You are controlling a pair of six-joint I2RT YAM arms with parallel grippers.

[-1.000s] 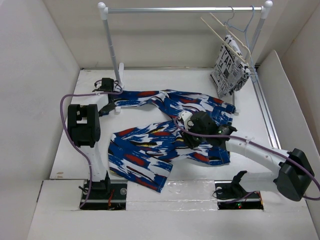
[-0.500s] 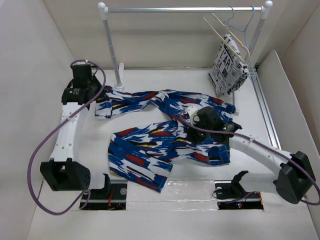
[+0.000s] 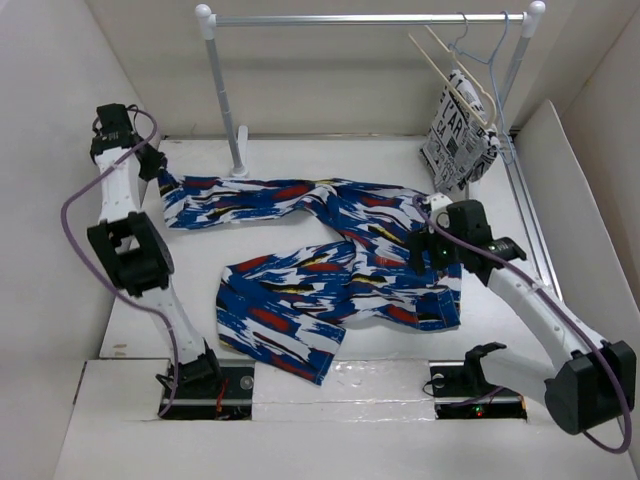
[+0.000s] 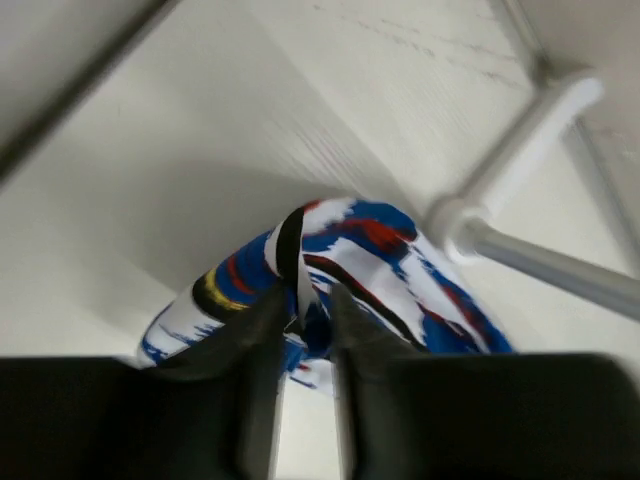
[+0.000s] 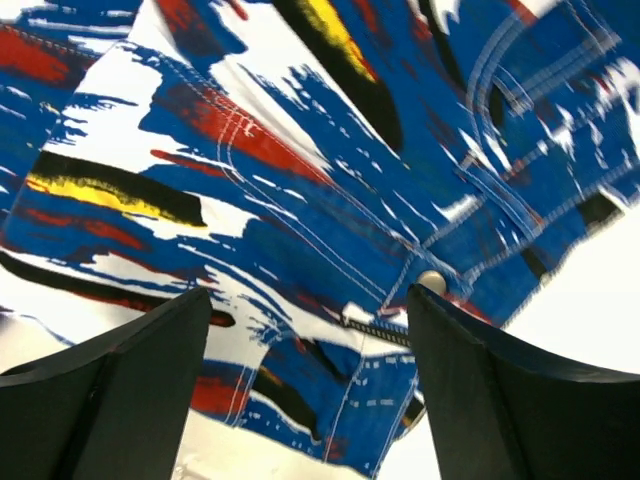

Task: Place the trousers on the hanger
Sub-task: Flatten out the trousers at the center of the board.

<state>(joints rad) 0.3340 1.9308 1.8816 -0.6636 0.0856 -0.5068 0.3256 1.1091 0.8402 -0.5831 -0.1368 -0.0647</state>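
The trousers point(image 3: 330, 270), in blue-and-white print, lie spread on the table, with one leg stretched left. My left gripper point(image 3: 158, 176) sits at that leg's far-left end. In the left wrist view its fingers point(image 4: 258, 340) stand close together, shut on a fold of the trousers' hem point(image 4: 300, 262). My right gripper point(image 3: 428, 255) hovers open over the waistband, with the zip and button point(image 5: 432, 281) showing between its wide-apart fingers point(image 5: 150, 370). The beige hanger point(image 3: 450, 70) hangs on the rail at the back right, far from both grippers.
A white clothes rack crosses the back: rail point(image 3: 370, 18), left post point(image 3: 225, 100) and foot bar point(image 4: 520, 130) close to my left gripper. A light blue wire hanger point(image 3: 480, 50) and a newsprint-lettered cloth point(image 3: 458, 130) hang beside the hanger. White walls enclose the table.
My left arm swung out to the far left and drew the upper trouser leg straight. My right gripper opened wide and moved right, off the middle of the trousers.
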